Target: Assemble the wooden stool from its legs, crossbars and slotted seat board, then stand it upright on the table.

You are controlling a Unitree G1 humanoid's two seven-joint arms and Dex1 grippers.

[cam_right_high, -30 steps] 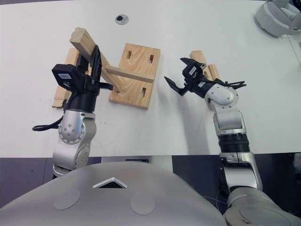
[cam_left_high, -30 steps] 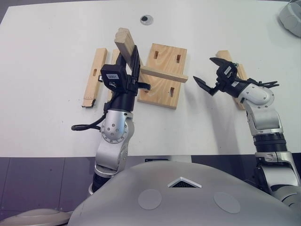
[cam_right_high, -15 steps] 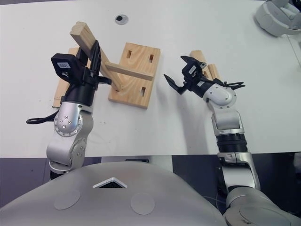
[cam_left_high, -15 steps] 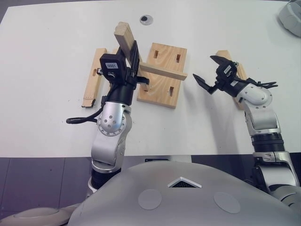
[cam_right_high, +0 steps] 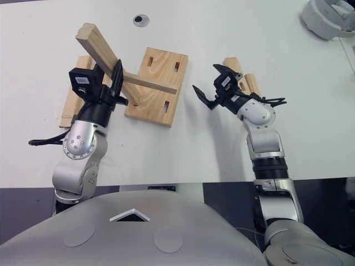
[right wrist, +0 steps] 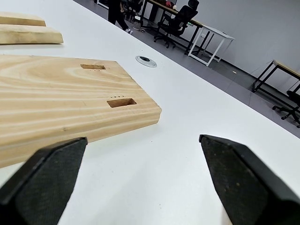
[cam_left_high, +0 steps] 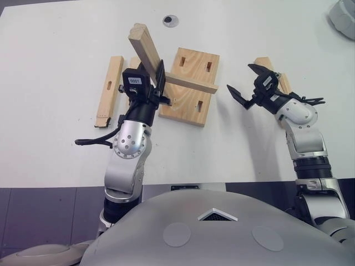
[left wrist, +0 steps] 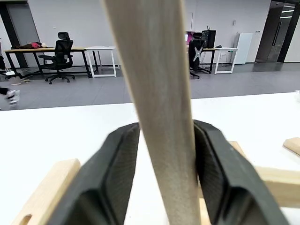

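My left gripper is shut on a wooden leg, which it holds tilted above the table. In the left wrist view the leg runs up between the black fingers. A crossbar sticks out of the leg and reaches across the slotted seat board, which lies flat. My right gripper hangs open just right of the board, with nothing in it. The right wrist view shows the board close ahead of that gripper.
A slotted leg lies on the table at the left, with another piece partly hidden behind my left gripper. More wooden pieces lie behind my right gripper. A round black grommet sits at the far edge, a white object at the far right corner.
My left arm has shifted, tilting the held leg's top further left; the crossbar's free end moved slightly away over the board. The right gripper has barely moved.
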